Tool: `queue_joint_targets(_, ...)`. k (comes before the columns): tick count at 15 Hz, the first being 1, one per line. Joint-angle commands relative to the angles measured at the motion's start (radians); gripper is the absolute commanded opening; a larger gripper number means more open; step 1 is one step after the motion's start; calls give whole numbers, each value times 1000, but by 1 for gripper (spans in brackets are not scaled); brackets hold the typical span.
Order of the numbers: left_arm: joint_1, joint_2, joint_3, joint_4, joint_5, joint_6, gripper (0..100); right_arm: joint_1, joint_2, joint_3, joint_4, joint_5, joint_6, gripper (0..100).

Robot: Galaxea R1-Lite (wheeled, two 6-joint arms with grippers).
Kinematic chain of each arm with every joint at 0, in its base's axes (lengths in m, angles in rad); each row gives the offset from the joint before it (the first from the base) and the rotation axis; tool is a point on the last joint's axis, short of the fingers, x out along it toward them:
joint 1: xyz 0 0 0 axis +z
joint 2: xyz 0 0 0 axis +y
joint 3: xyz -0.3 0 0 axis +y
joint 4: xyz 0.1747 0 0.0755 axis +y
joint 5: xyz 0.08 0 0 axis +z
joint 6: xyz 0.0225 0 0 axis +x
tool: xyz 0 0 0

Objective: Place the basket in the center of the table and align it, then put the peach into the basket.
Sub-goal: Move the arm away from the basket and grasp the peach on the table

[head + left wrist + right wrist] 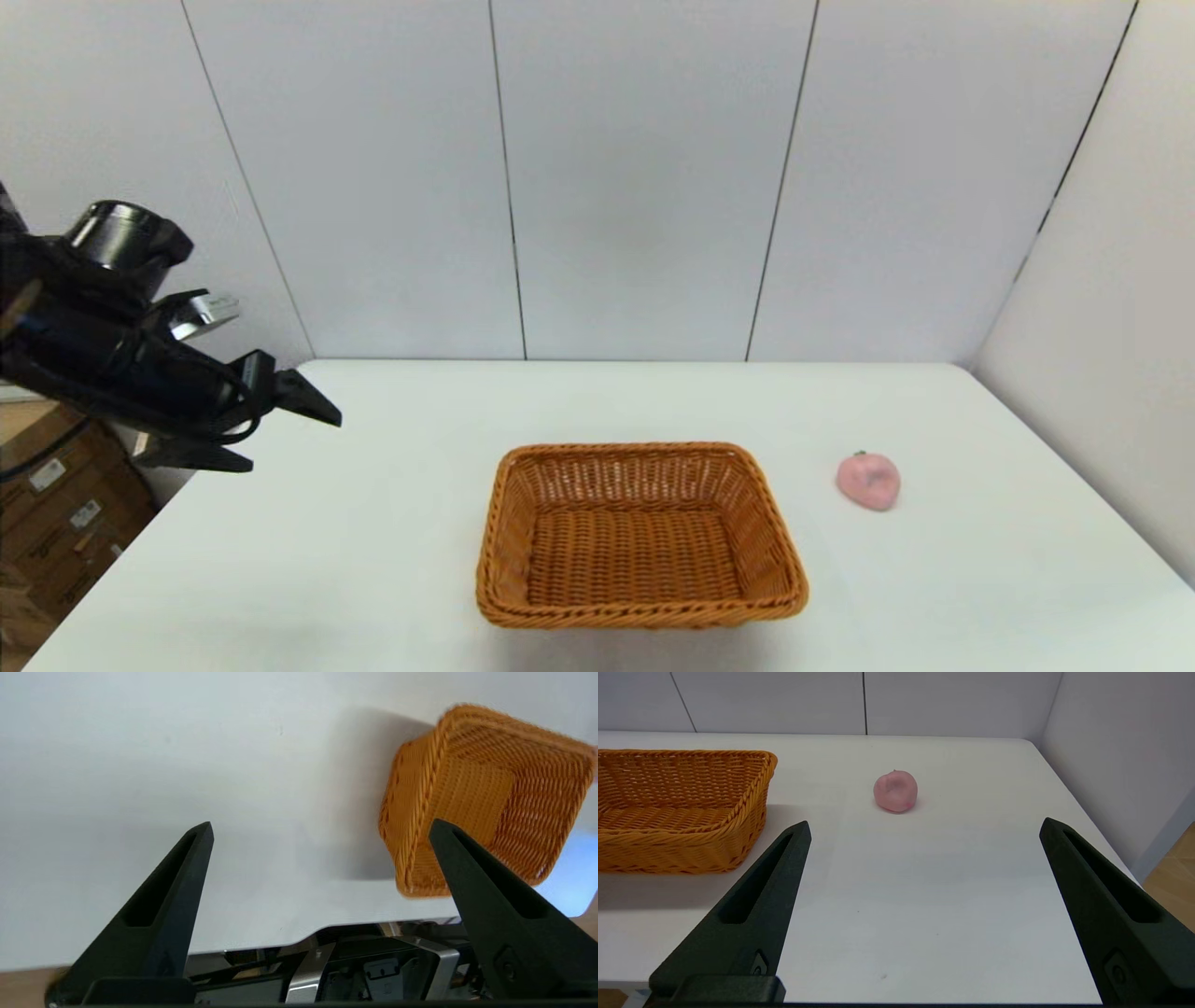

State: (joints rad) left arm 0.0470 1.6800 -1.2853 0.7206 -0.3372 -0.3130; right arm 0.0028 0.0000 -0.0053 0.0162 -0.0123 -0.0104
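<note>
The basket (640, 534) sat on the bench (392, 485) roughly at mid-width, toward the near edge, with its long sides running square to the bench edges. As far as the head view showed, the placing and aligning step looked done or close to it, though a small nudge toward the true centre may yet have been wanted. The basket was empty.

The left tool (280, 425) hung in the air above the bench's left edge, fingers spread wide and gripping nothing. The basket lay well apart from it, off toward its right-hand side and lower down; in the left wrist view it showed beyond one fingertip, not between the two.

The peach (868, 480) rested on the bare bench, outside the basket and clear of its right wall. The right tool (924, 828) was out of the head view; its own camera showed it raised at the near side of the bench, fingers fully apart and empty, with the peach ahead of it and nearly centred between the tips, and the basket off to its left.

Left to do, in my judgement: close in on the peach, grasp it, carry it over the braided rim and release it inside.
</note>
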Motion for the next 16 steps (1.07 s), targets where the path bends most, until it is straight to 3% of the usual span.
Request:
queue_joint_targets(1, -3, -422, 317, -75, 66, 60, 100, 0, 0, -1, -1, -1, 0, 100)
queue_joint_targets(8, -1, -1069, 704, -101, 132, 110, 100, 0, -2, 2, -9, -3, 4, 100)
queue_joint_targets(16, -4, -1439, 877, -93, 156, 167, 100, 0, -2, 2, -12, -3, 6, 100)
